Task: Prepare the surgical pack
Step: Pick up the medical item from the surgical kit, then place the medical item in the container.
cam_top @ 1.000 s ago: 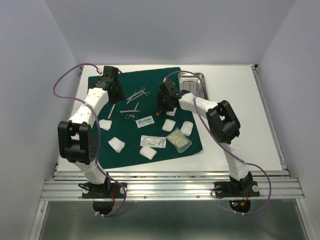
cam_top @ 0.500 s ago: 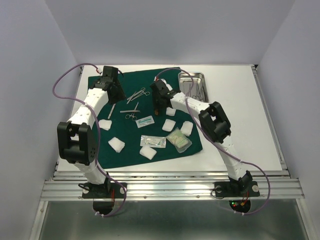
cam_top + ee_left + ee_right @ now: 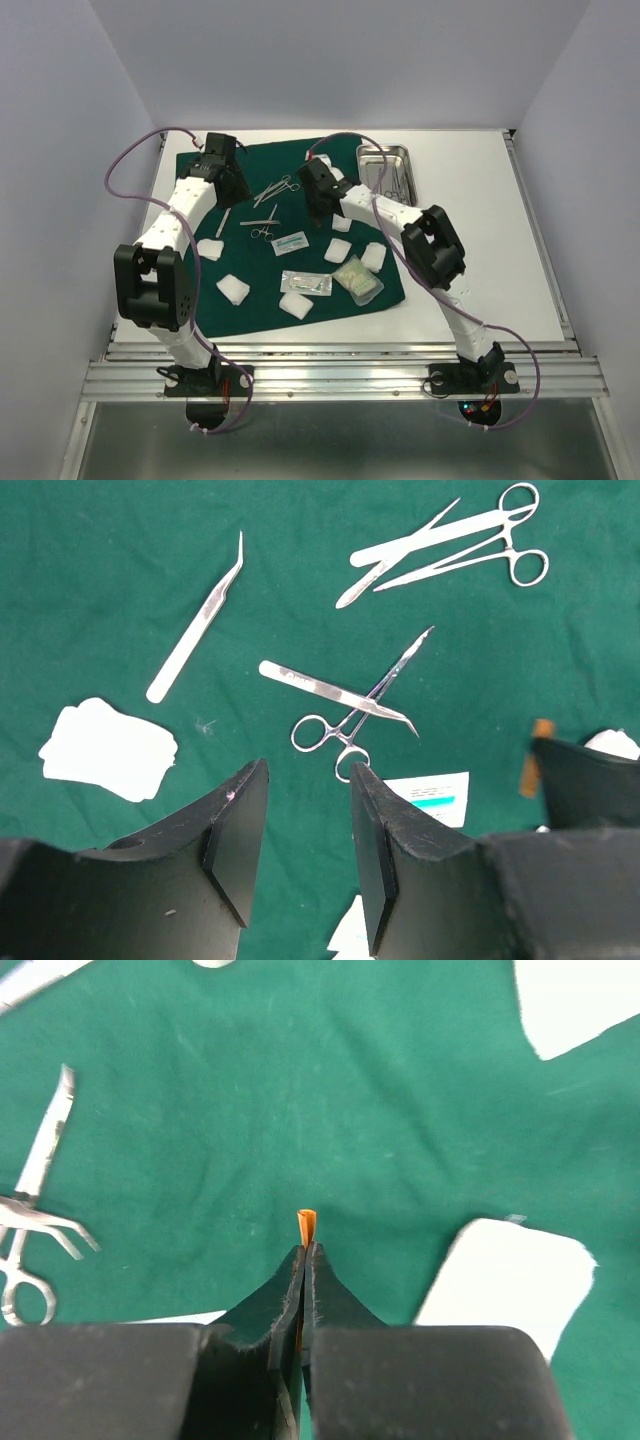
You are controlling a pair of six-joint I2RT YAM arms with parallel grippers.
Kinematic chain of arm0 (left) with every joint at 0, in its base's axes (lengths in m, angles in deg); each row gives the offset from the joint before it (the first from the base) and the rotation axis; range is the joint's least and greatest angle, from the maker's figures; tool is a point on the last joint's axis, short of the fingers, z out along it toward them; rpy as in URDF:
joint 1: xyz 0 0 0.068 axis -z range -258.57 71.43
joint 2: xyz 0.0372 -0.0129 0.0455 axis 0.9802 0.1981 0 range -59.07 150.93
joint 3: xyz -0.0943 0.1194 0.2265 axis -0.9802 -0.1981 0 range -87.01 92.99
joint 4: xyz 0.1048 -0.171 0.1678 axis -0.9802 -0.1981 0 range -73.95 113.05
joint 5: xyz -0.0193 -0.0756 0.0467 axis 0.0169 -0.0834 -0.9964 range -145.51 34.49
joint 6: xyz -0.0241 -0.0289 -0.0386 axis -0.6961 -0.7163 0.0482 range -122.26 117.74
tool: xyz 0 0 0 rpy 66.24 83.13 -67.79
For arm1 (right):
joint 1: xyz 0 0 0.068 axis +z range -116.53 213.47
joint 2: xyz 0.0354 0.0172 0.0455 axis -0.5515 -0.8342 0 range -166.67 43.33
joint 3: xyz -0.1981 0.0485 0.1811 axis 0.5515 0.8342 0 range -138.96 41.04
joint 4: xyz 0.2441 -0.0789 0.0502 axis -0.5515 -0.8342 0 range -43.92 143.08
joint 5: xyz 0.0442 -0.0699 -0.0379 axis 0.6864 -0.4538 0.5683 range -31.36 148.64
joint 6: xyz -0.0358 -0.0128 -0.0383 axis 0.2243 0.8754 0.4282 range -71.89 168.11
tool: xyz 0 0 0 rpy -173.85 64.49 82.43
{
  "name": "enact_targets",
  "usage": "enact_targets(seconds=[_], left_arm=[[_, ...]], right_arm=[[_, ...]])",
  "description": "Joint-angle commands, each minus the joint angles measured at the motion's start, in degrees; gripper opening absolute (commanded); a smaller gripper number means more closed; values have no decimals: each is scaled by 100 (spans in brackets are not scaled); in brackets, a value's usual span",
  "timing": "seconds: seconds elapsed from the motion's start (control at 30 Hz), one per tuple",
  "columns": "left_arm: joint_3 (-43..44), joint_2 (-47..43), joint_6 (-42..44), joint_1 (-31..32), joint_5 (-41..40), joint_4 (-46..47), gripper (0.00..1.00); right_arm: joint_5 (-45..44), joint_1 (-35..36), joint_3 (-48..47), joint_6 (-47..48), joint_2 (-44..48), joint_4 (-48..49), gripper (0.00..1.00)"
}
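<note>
The dark green drape (image 3: 300, 180) lies flat with forceps (image 3: 277, 188), small scissors-like forceps (image 3: 350, 715), tweezers (image 3: 195, 633), gauze pads (image 3: 234, 289) and sealed packets (image 3: 306, 283) spread on it. The steel tray (image 3: 385, 168) sits off its back right corner. My left gripper (image 3: 308, 770) hovers open over the cloth's back left, nothing between its fingers. My right gripper (image 3: 305, 1248) hangs shut above bare cloth near the middle, a small orange strip (image 3: 306, 1222) sticking out between its tips. A gauze pad (image 3: 510, 1270) lies just to its right.
More gauze (image 3: 373, 257) and a greenish packet (image 3: 358, 279) lie toward the cloth's front right. White tabletop (image 3: 480, 230) stretches right of the drape. Purple cables loop off both arms.
My right arm has shifted slightly left over the cloth's middle. The left arm has not moved.
</note>
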Motion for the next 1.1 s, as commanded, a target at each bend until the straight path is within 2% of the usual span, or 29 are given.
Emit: enact_targets(seconds=[0.0,0.23,0.47,0.87,0.97,1.07], left_arm=[[-136,-397,23,-22,-106,39,49],[4,-388,75,-22,-70,-14,49],[31,-335,102,-22,-18,21,49],[4,-291,93,-31,-53,21,49],[-4,-309,93,-31,-79,4,49],[-13,-326,84,-40,-167,-49,49]], right_arm=[[-582,-172,20,223,977,271,1],[-724,-1102,29,618,1259,385,1],[-451,-2104,-119,636,891,403,1],[-56,-2282,-1235,838,-173,412,4],[6,-2282,-1569,838,-437,386,33],[260,-2282,-1562,742,-297,393,47]])
